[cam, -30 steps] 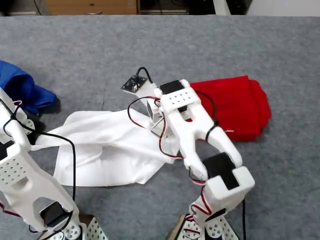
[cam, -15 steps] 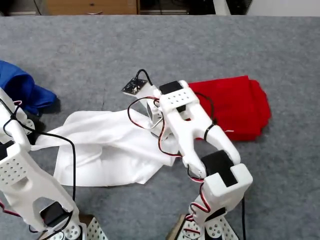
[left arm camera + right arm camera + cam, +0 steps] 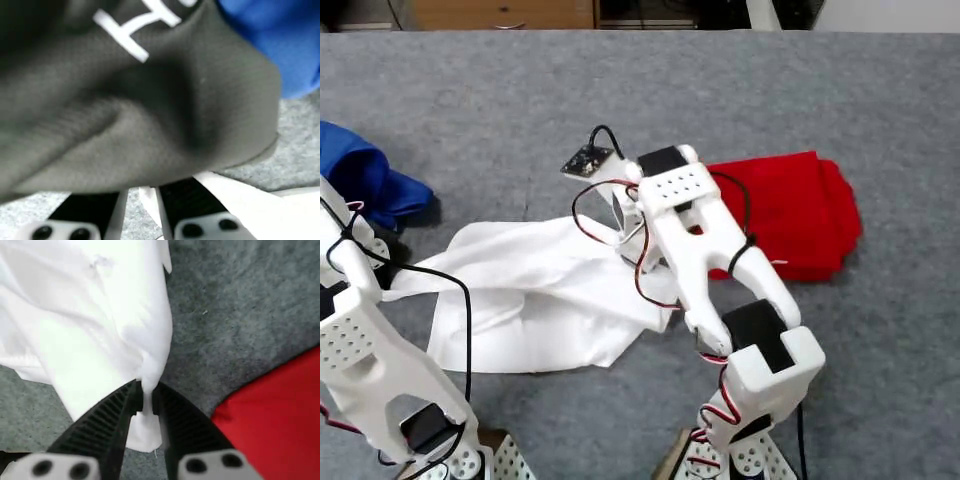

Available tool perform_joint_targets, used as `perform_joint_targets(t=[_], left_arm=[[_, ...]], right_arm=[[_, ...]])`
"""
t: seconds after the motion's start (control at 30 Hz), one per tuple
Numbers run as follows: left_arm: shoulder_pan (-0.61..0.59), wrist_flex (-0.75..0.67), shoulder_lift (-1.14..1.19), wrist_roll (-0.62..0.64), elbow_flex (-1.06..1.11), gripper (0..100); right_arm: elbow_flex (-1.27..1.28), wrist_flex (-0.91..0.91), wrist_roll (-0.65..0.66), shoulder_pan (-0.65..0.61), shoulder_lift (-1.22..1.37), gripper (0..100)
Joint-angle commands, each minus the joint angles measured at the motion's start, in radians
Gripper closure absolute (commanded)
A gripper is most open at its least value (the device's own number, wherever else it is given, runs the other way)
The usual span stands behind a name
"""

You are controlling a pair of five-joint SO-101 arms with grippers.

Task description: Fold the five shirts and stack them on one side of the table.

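Since a second ago the right arm has drawn slightly toward the far side. On the grey table (image 3: 820,90), the white shirt (image 3: 530,290) lies spread and rumpled left of centre, with one sleeve stretched toward the left arm. A folded red shirt (image 3: 790,215) sits to the right, and a blue shirt (image 3: 365,180) is bunched at the far left beside a dark shirt (image 3: 125,100). The right gripper (image 3: 146,400) pinches a fold of the white shirt's edge between its jaws. Whether the left gripper (image 3: 139,194) grips anything I cannot tell. The cloth looks light, limp and prone to sagging, so it is best held at corners or hems.
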Motion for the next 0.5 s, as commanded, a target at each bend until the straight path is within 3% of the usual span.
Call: perform_joint_targets(t=[0.0, 0.17, 0.47], left_arm=[[0.017, -0.064, -0.008, -0.006, -0.008, 98], [0.017, -0.064, -0.008, -0.006, -0.009, 98], [0.017, -0.066, -0.008, -0.006, -0.012, 98]], right_arm=[[-0.088, 0.044, -0.005, -0.012, -0.002, 87.4], [-0.166, 0.123, 0.038, -0.013, -0.002, 74.2], [-0.165, 0.166, 0.094, -0.028, -0.002, 73.9]])
